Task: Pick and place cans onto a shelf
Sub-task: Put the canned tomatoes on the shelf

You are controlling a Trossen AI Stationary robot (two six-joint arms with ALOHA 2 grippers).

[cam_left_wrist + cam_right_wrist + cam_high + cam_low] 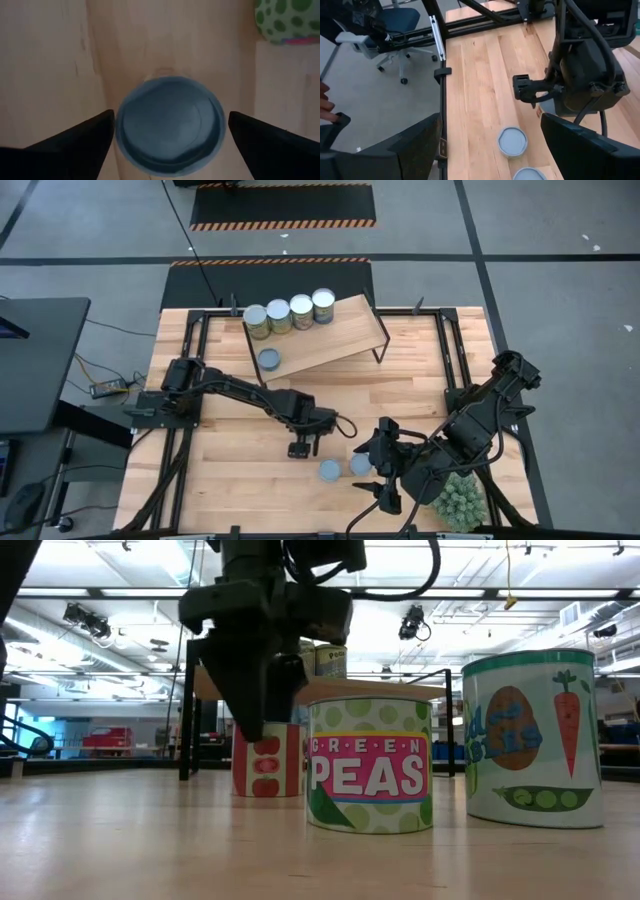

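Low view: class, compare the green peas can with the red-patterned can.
The green peas can has a green-spotted label with pink band; the red-patterned can is white with red fruit. The green peas can stands unobstructed; the red-patterned can sits below the left gripper, jaws open. Both stand upright on the table. Right gripper waits aside.

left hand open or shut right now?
Open: in its wrist view the left hand has both fingers spread either side of a blue-topped can, not touching.

shelf: right half bare, room to reach in
shelf left: 4 cans in a row + 1 can block
table middle: bare wood, free
front: 2 cans, plant ball in the way
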